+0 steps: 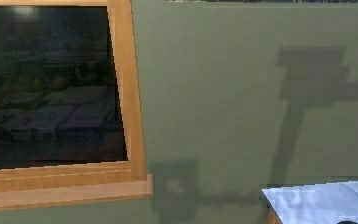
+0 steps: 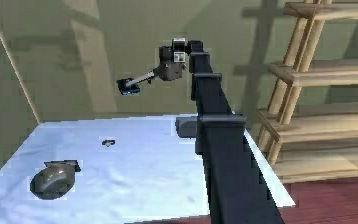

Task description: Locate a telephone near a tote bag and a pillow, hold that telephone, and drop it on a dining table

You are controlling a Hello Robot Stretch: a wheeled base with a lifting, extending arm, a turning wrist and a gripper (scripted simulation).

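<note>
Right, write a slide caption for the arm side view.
Gripper holding a small dark object clear of a pale table with a grey bowl; wooden shelves beside.

Home interior, likely dining area. Wood-framed window (image 1: 52, 85), dark glass, forward view's left; plain green wall (image 1: 217, 90). Arm side view: pale table (image 2: 137, 170) with grey bowl (image 2: 52, 180) lower left, wooden shelving (image 2: 317, 110) right edge, reddish floor (image 2: 327, 200) lower right.

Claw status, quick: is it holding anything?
Claw: holds a small dark object, hanging clear above the table; open or closed cannot be told.
</note>
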